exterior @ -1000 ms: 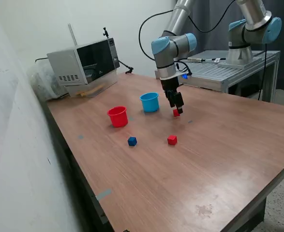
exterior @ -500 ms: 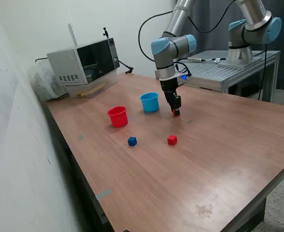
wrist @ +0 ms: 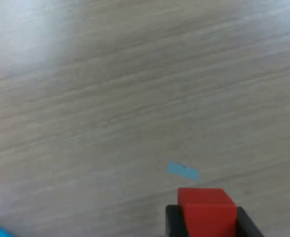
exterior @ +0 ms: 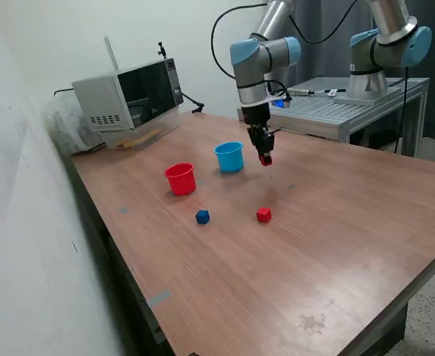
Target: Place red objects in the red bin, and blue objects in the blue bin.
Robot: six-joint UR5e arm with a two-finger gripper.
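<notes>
In the exterior view, the black two-finger gripper [exterior: 264, 158] hangs above the brown wooden table [exterior: 336, 222], clamped on a small bright red cube [exterior: 264, 159], just to the exterior view's right of the light blue plastic cup [exterior: 230, 156]. The red plastic cup [exterior: 180, 179] stands farther toward the exterior view's left; a second red cube [exterior: 264, 215] and a dark blue cube [exterior: 202, 216] lie apart on the table. The wrist view shows the held red cube [wrist: 206, 211] between the dark fingers [wrist: 173, 222], off the table, near a blue tape strip [wrist: 183, 170].
</notes>
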